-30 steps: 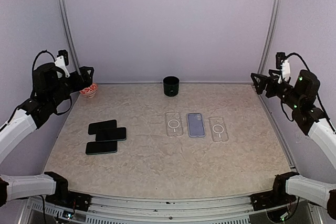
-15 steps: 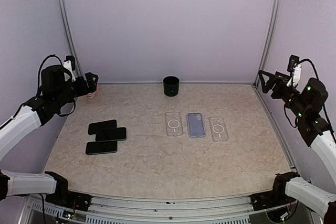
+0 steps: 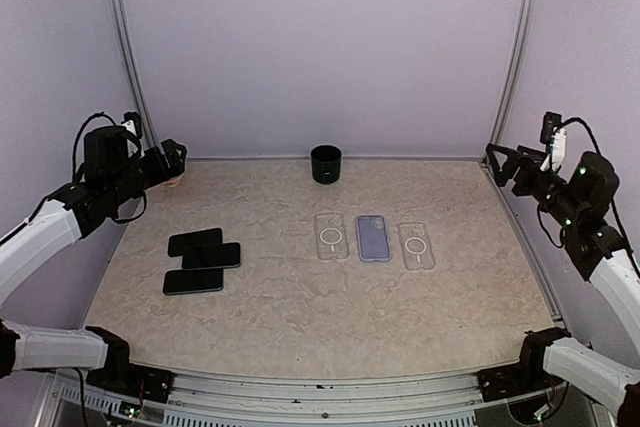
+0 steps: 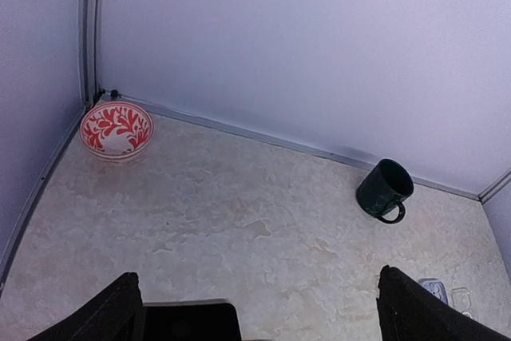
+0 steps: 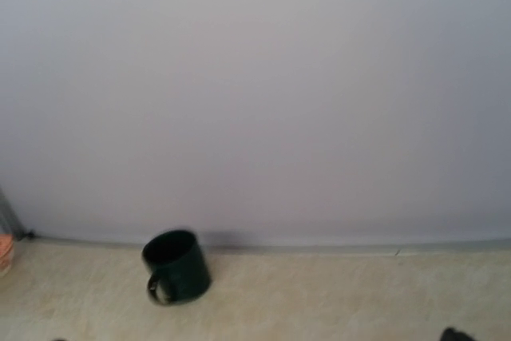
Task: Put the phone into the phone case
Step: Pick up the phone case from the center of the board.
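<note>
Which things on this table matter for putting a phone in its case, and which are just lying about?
For the job: black phones, left clear case, right clear case, blue piece between them (phone or case, unclear).
Lying about: dark mug, red-patterned bowl.

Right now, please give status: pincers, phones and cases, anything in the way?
Left pincer and right pincer open, empty, raised at the sides. Black phones lie left, clear cases centre. Mug far back, not blocking.
</note>
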